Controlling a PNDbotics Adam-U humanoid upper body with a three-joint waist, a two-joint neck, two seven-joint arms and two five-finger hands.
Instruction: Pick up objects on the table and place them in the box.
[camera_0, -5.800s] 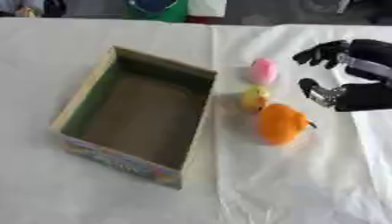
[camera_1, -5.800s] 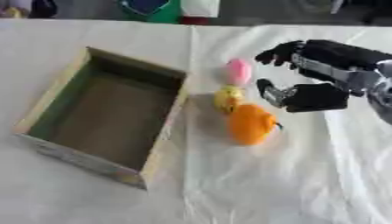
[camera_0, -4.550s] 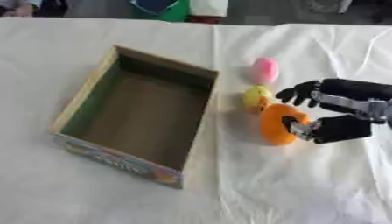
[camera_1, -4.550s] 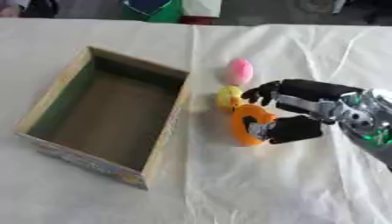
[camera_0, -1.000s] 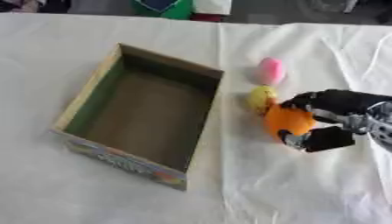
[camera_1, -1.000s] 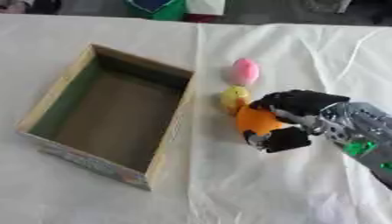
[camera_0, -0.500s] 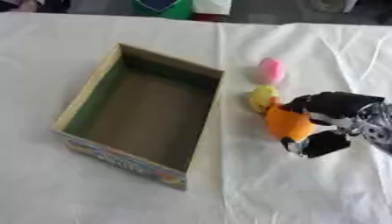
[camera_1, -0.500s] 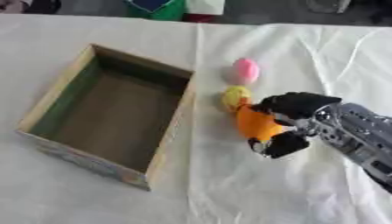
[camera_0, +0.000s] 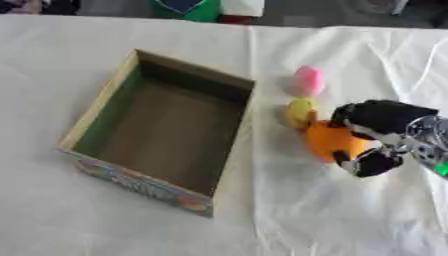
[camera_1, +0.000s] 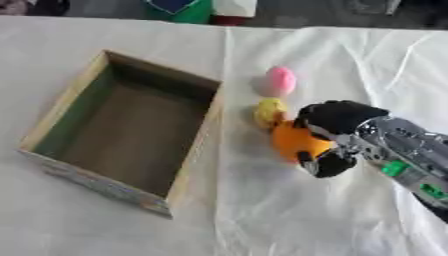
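While curled, the right hand's (camera_1: 337, 131) fingers (camera_1: 337, 114) enclose the orange object (camera_1: 296, 140).

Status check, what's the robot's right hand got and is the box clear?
Right hand shut on the orange object, on the cloth. Left hand not in view. Box holds nothing. Yellow object and pink object lie beside the box, none in.

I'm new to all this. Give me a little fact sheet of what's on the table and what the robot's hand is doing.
box: open cardboard box, nothing inside
right hand: black hand curled round the orange object
orange object: round, orange, right of the box, on the white tablecloth
yellow object: small, just behind the orange one
pink object: small, farthest back
left hand: not visible
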